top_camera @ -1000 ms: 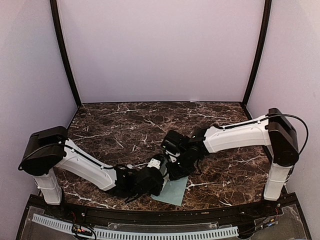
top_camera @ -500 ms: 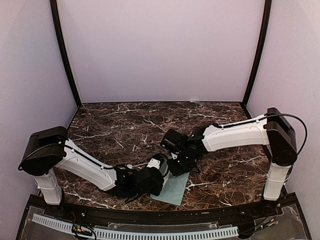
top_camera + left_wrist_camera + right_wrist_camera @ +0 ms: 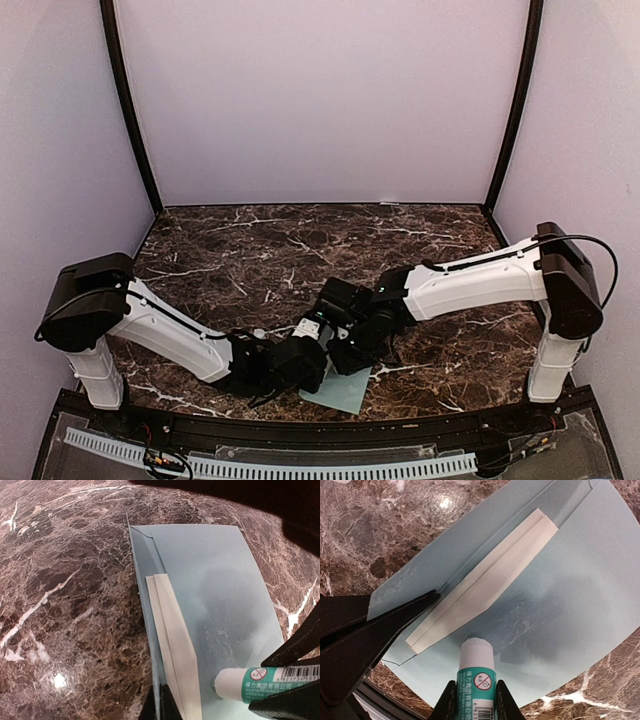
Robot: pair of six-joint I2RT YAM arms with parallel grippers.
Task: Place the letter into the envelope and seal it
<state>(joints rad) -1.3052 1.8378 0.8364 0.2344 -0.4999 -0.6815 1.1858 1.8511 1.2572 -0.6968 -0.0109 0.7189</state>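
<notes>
Nearest, the envelope (image 3: 336, 392) is laid flat at the table's (image 3: 250, 250) near edge, with a folded cream letter (image 3: 485, 580) seen along its fold. The left gripper (image 3: 159, 706) is pressed together there; whether paper is pinched cannot be told. A glue stick (image 3: 476, 677) is clamped in the right gripper (image 3: 475, 702), its tip set on the envelope. From above, both sets of fingertips are hidden.

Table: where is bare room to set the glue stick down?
Bare table: the far half up to the back wall, and right of the envelope. Crowded: near centre, left gripper and right gripper over the envelope.
</notes>
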